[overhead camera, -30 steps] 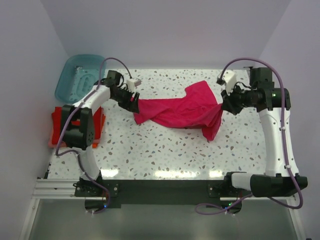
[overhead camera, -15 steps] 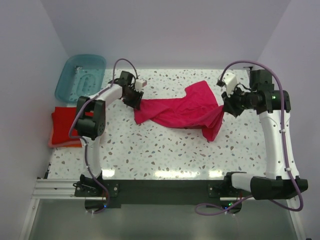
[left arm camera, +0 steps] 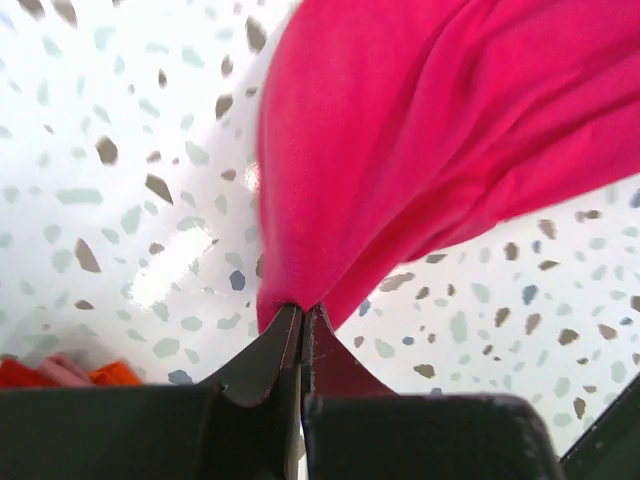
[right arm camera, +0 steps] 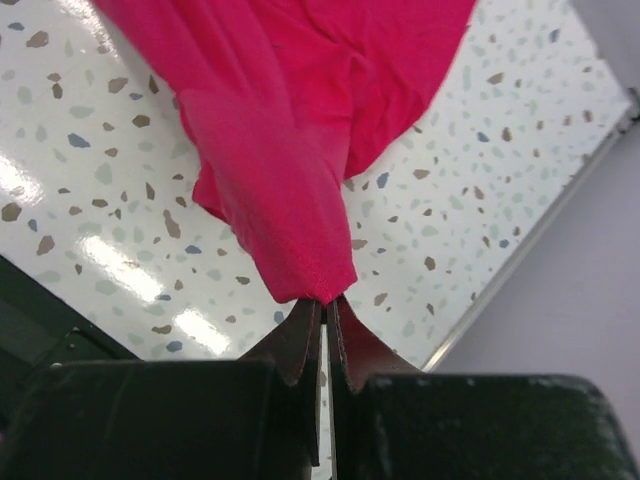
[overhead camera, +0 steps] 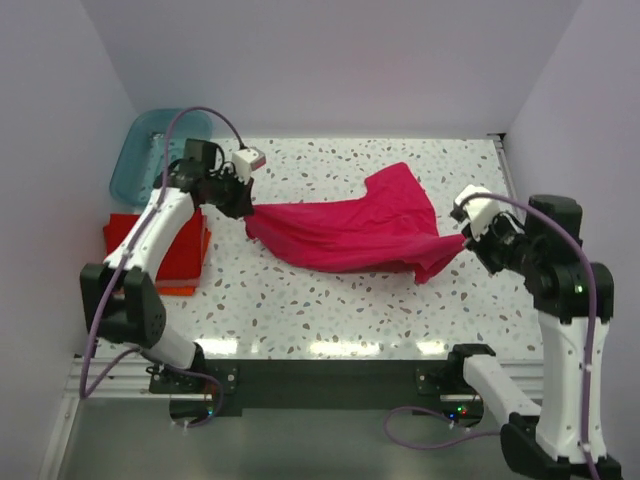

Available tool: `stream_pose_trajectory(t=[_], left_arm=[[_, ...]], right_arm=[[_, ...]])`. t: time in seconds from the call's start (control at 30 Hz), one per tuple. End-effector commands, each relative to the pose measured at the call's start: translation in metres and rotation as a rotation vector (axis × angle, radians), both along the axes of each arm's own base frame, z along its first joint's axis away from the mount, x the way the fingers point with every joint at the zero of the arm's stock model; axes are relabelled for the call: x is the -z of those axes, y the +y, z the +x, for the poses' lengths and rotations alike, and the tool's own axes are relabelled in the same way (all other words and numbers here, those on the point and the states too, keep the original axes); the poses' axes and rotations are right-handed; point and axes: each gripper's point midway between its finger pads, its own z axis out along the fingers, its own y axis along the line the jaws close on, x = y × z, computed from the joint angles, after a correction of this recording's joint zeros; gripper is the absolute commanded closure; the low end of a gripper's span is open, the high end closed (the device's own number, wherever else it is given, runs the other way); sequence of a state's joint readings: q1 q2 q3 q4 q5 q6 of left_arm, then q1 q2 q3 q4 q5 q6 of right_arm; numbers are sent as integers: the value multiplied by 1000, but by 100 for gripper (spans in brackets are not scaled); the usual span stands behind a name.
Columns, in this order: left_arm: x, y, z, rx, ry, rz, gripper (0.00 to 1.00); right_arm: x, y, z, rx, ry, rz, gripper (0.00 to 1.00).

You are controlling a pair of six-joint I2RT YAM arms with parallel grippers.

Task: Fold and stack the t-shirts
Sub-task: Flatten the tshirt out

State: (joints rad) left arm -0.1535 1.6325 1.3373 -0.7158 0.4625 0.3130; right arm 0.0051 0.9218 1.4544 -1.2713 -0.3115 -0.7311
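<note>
At far left corner of speckled table: translucent teal tub, contents impossible to make out. Just nearer, at the table's left edge: folded red and orange stack, crossed above by the left arm. Across mid-table: magenta t-shirt, drawn out between both grippers. Left end pinched in the tightly closed left gripper, forearm reaching far and inward. Right end clamped likewise in the right gripper, right arm standing tall, wrist turned inward.
</note>
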Motion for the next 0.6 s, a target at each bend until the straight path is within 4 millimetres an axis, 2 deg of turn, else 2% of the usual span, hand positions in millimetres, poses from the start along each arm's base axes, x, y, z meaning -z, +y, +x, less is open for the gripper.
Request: stream_pose_trajectory(t=[0.0,0.07,0.13,0.17,0.2,0.23,0.27,0.3,0.33,0.37,0.4,0.43,0.47,0.5,0.53,0.57], left_arm=[[-43,-12,-38,157,-106,-76,100],[-39,-9,-33,133,-101,-58,100],[-42,-7,-9,96,-128,-44,100],[-22,-3,6,51,-78,-10,100],[-31,-1,30,26,-114,3,100],[-28,0,46,2,-105,17,100],[5,3,64,-41,-25,41,100],[-10,0,90,-56,-60,38,100],[-4,-1,103,-66,-42,39,100],[30,-4,117,-97,45,35,100],[13,-9,142,-108,-2,16,100],[17,-11,153,-109,1,15,100],[44,-10,162,-134,59,13,100],[30,-11,177,-143,19,0,94],[37,-9,181,-154,25,2,89],[31,-3,186,-185,8,3,82]], right_arm=[[-13,-17,-16,61,-114,-69,100],[-4,-18,-16,62,-100,-76,100],[5,-15,-8,52,-73,-64,100],[9,-13,0,43,-67,-58,100],[17,-11,11,32,-32,-49,100],[22,-7,20,19,-16,-34,100],[25,-6,30,13,-12,-31,100],[30,-5,38,6,10,-29,100],[41,-2,50,-6,52,-20,100],[46,-2,62,1,63,-13,100],[51,-3,68,10,85,-14,100],[55,-4,74,17,102,-13,100],[63,-7,87,34,123,-27,100],[64,-10,92,46,125,-36,100],[64,-12,102,56,107,-47,100],[64,-18,107,75,94,-67,100]])
